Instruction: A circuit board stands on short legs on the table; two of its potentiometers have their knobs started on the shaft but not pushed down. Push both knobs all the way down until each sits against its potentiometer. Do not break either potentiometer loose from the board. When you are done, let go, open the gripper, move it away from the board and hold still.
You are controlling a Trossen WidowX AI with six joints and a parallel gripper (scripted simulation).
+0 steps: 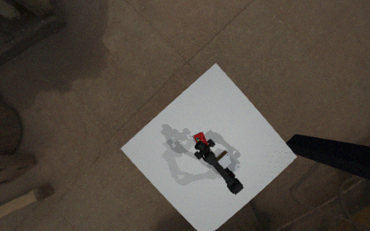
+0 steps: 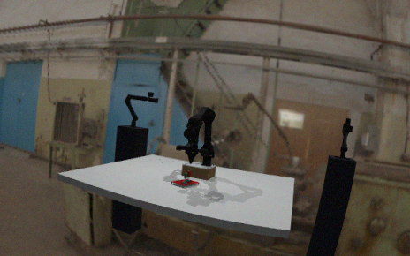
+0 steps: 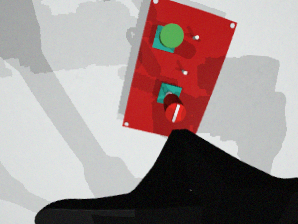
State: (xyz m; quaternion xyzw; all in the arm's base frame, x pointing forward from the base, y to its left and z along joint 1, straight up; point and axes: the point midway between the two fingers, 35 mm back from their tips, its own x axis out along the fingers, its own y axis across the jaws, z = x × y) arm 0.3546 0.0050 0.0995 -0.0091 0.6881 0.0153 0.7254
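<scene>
Table [image 1: 223, 99] [image 2: 110, 176] [image 3: 30, 135] edges lie well apart from the red board [image 1: 200, 136] [image 2: 176, 182] [image 3: 210, 55] in the top view; the board is just above the frame's centre-bottom, partly under my gripper [image 1: 202, 147] [image 2: 191, 162] [image 3: 181, 131]. A dark pillar [image 1: 335, 153] stands by the right corner.

From the exterior, my tips point down above the board, lower centre, with a tan block [image 2: 199, 171] close behind it.

At my wrist, my jaws are pressed together, pinching nothing, their tips overlapping the board's lower edge in view. The red knob [image 3: 175, 113] is just above them; the green knob [image 3: 171, 36] is farther up, near the board's upper left edge.
</scene>
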